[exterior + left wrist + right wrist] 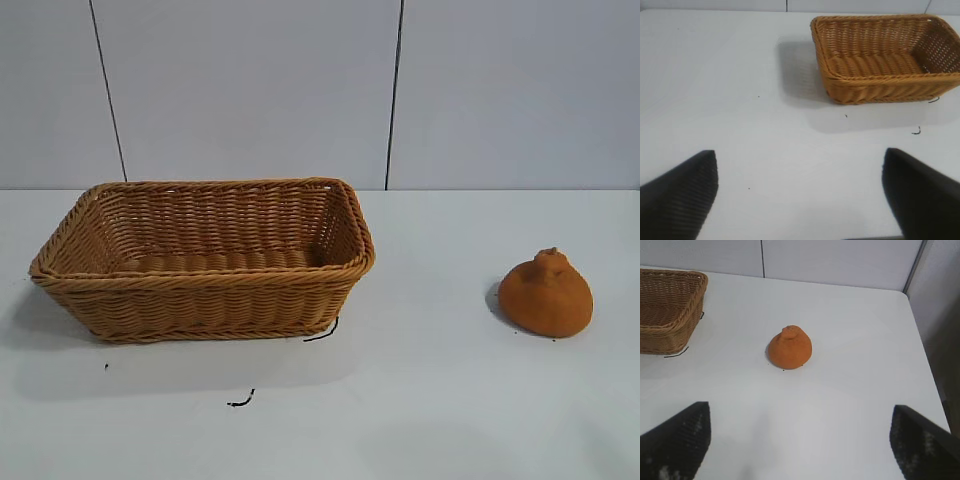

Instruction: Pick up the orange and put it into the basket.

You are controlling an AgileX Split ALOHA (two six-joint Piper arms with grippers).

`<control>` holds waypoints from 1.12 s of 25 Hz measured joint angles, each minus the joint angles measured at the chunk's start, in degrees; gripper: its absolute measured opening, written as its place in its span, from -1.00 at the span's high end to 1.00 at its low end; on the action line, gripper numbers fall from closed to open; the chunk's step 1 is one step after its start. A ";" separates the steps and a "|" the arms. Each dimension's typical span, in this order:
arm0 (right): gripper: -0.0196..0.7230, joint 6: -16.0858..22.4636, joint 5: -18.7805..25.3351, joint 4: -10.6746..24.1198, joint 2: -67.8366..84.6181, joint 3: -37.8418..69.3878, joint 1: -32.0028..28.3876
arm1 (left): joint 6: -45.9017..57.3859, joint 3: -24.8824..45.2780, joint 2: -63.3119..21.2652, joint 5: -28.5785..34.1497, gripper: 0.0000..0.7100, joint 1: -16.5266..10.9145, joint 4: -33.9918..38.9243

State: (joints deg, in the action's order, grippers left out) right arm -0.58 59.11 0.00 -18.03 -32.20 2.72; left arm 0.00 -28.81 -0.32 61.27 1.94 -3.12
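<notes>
The orange (546,294) is a dull-orange dome with a small knob on top, resting on the white table at the right. It also shows in the right wrist view (790,347), well ahead of my open right gripper (801,440). The tan wicker basket (340,205) stands empty at the left, apart from the orange. It shows in the left wrist view (826,65) too, far ahead of my open, empty left gripper (800,192). Neither gripper appears in the exterior view.
The white table (420,400) has small black marks (241,401) in front of the basket and one (322,333) at its near right corner. A grey panelled wall (250,90) stands behind. The table's edge (920,340) lies beyond the orange in the right wrist view.
</notes>
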 joint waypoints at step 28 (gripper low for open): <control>-0.92 -1.03 -4.26 -4.75 -95.28 -51.79 0.00 | 0.00 0.00 0.00 0.00 -0.80 0.00 0.00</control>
State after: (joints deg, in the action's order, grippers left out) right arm -1.61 54.85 -4.75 -113.31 -83.99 2.72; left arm 0.00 -28.81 -0.32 61.27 1.94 -3.12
